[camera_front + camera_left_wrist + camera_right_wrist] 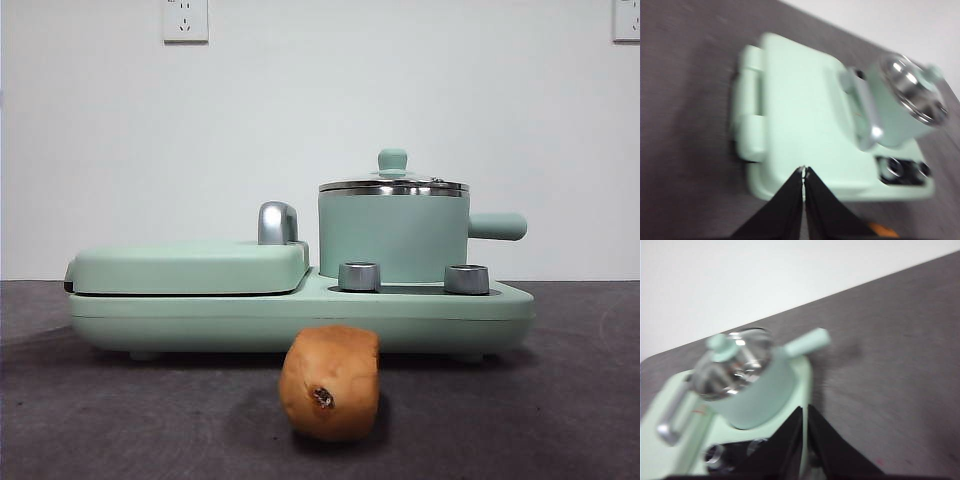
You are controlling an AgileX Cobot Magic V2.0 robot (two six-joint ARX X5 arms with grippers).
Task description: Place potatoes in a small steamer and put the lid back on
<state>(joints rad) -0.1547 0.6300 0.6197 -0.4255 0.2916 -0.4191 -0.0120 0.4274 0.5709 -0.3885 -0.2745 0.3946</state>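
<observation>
The potato [331, 381] lies on the dark table [120, 420] near the front, apart from the green cooker base [300, 315] behind it, w/ its dark eye spot facing the camera. The steamer [393, 236] sits on the right part of the base, handle to the right, lid [393, 184] on its rim; the flat griddle cover [190, 266] is at left. Left gripper [804, 172] hangs over the griddle end, right gripper [804, 412] over the steamer end, each w/ jaws together and holding nothing.
</observation>
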